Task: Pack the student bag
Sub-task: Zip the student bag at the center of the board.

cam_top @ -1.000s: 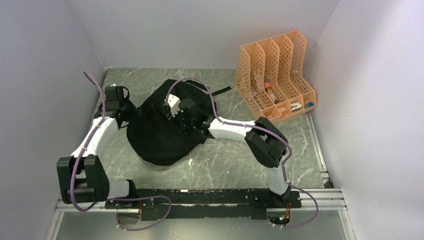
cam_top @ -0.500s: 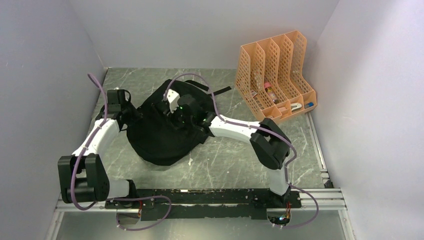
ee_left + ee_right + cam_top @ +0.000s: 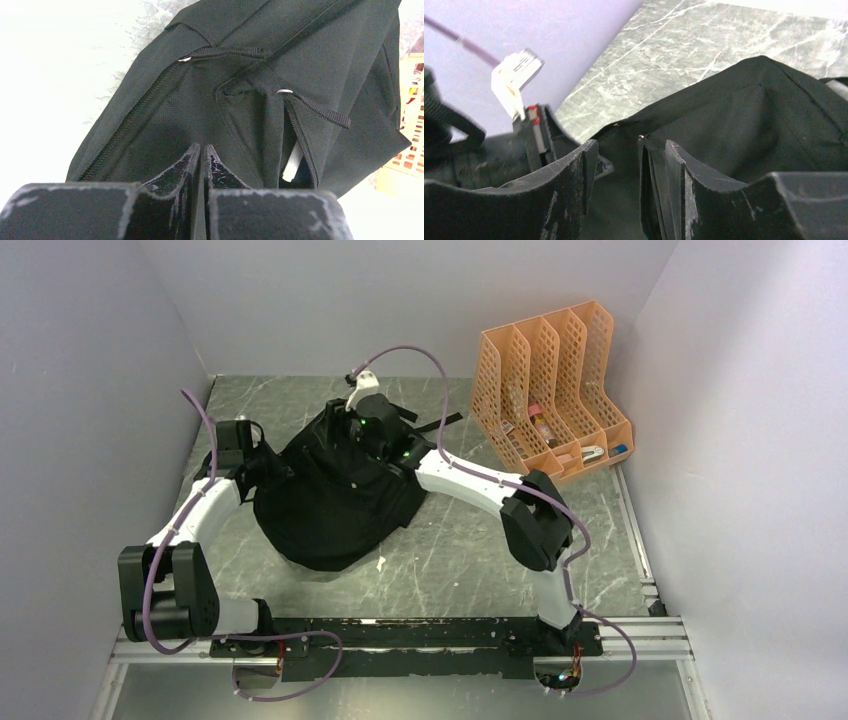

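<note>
Student bag [image 3: 330,502]: black, soft and floppy, slumped in a rounded heap on the bench [image 3: 460,560], left of centre, roughly midway between near and far edge. Coarse woven cloth, black zip lines, webbing tabs with small metal rings. One zip pocket gaping on the right in the left wrist view, with a slim pale object [image 3: 294,164] showing inside. A black strap [image 3: 440,423] trailing off the far right side.

Left tool [image 3: 201,150]: closed, fingertips all but meeting, set against the bag's left side; impossible to tell whether cloth is pinched between them. Right tool [image 3: 630,150]: open, fingers standing apart, above the bag's far part, with black fabric visible through the gap.

Bench surface: grey-green stone pattern with pale veins, matt. Metal rail [image 3: 640,642] along the near edge, carrying both arm bases. Purple cables [image 3: 410,352] looping over the arms.

Orange mesh file organiser [image 3: 550,390]: far right of the bench, well apart from the bag, four upright compartments holding small items, labels too small to read.

Plain pale lilac-white walls [image 3: 400,300] closing in the left, far and right sides.
</note>
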`<state>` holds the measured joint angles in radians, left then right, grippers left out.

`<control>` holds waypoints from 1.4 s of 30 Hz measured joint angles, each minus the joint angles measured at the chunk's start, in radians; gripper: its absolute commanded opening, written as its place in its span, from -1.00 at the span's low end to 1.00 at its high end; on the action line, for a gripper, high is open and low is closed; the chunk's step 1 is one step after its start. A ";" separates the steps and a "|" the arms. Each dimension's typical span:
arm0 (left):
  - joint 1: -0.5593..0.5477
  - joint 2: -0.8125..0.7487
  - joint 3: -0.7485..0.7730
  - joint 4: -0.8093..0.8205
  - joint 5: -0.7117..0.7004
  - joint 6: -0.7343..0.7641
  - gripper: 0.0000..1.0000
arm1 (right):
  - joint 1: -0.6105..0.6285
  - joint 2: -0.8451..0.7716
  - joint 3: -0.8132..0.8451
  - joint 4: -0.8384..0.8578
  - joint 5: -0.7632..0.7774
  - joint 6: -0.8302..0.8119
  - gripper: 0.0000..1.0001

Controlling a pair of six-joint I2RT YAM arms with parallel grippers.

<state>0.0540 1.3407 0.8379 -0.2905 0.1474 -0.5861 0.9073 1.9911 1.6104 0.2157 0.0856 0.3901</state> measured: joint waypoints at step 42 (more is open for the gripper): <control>0.001 0.000 -0.027 0.037 0.067 -0.001 -0.78 | -0.021 0.288 0.154 0.032 -0.079 0.330 -0.19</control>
<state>0.0547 1.3407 0.8104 -0.2535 0.2146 -0.5869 0.8864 2.2795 1.7645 0.2474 0.0071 0.7197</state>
